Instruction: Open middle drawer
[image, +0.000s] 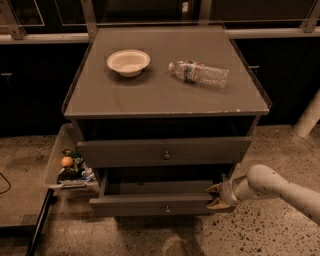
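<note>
The gripper (214, 196) sits against the right end of the partly drawn-out middle drawer (145, 204), whose front stretches leftward; its grip cannot be told.

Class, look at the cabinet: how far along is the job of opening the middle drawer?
Done: the middle drawer sticks out beyond the upper drawer, and its inside floor shows. In hand: the gripper is at its right front corner. Left: perhaps pulling it further, if fully open is wanted; how much travel remains cannot be seen.
</note>
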